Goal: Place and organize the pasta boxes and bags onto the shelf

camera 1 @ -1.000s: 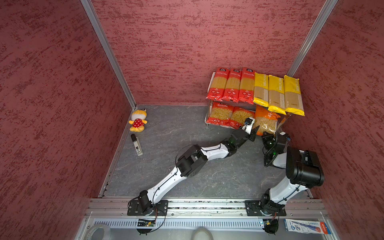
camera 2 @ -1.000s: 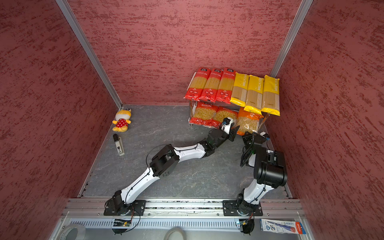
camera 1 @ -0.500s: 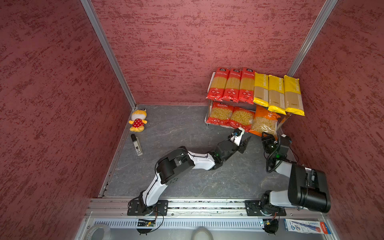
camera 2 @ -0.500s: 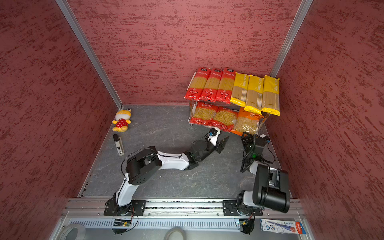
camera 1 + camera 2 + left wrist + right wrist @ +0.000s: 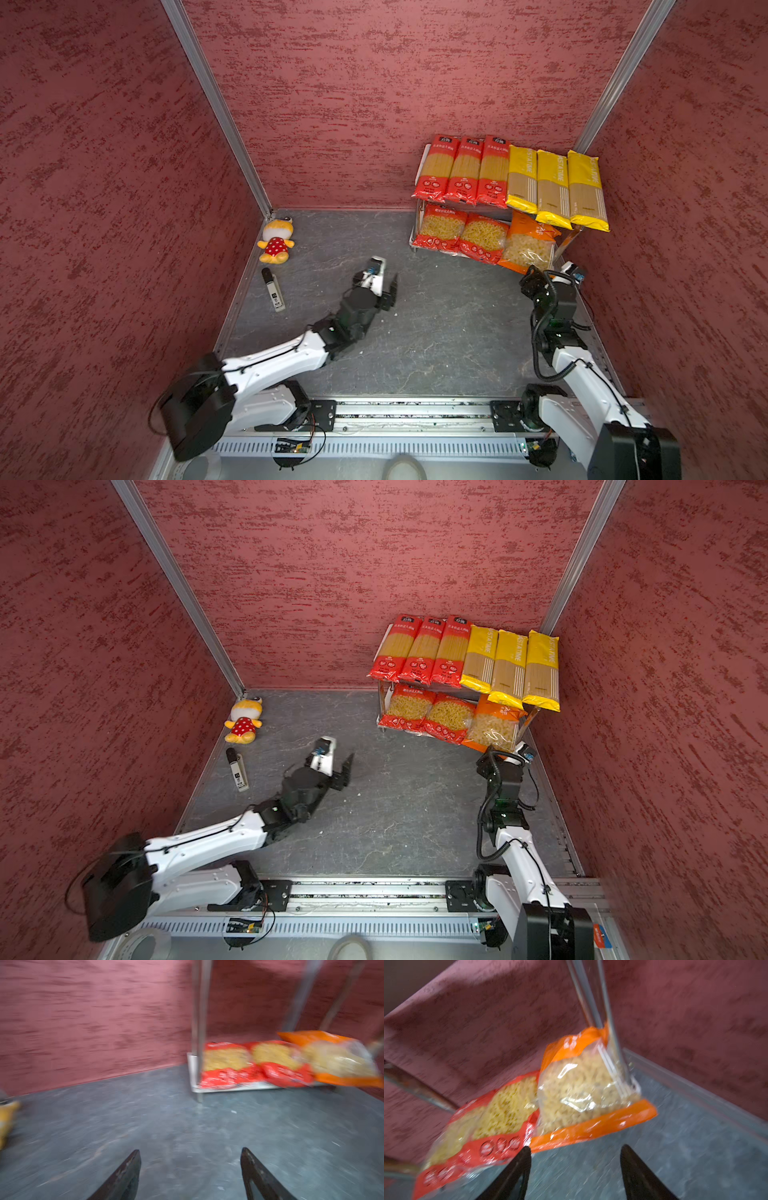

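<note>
The right pincer, in a top view, sits just before the orange bag on the shelf's lower tier. The left pincer hovers over the worktop, well apart. All nine bags look shelved. Left wrist: jaws wide, empty. Right wrist: jaws wide, empty; the orange bag lies straight ahead, overhanging its tier, so the right arm is nearer.

Lab test booth, red textured walls
</note>
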`<move>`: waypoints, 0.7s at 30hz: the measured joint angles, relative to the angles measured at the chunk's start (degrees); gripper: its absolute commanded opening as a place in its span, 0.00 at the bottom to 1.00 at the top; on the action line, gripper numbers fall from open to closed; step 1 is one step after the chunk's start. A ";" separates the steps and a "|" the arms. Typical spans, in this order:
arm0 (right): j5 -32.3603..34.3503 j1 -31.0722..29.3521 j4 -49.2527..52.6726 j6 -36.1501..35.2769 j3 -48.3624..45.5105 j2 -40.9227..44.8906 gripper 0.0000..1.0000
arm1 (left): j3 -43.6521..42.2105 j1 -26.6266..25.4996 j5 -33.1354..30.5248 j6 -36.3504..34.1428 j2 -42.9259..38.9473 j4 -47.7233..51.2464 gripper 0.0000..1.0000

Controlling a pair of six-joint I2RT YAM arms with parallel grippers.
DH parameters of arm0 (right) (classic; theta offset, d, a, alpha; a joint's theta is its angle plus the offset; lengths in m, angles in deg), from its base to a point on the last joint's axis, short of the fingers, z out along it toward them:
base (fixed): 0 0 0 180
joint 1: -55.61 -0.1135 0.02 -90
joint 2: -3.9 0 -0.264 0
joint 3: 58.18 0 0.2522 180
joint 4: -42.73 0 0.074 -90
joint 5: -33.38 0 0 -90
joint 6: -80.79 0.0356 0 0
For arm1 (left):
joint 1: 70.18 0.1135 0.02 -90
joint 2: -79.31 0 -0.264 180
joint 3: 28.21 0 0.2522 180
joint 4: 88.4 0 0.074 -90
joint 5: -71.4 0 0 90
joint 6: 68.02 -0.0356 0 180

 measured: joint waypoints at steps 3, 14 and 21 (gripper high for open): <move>3.45 0.00 -8.72 -3.61 -3.48 -4.48 0.67 | -6.03 10.80 -1.70 -2.12 -8.04 0.98 0.75; 4.26 -0.02 -35.08 -11.50 -8.15 -24.17 0.68 | -16.59 43.43 16.44 -2.40 10.73 -18.97 0.78; -0.13 -0.02 -44.57 -14.84 -9.99 -29.77 0.72 | -14.56 46.77 29.31 -0.44 22.97 -33.86 0.79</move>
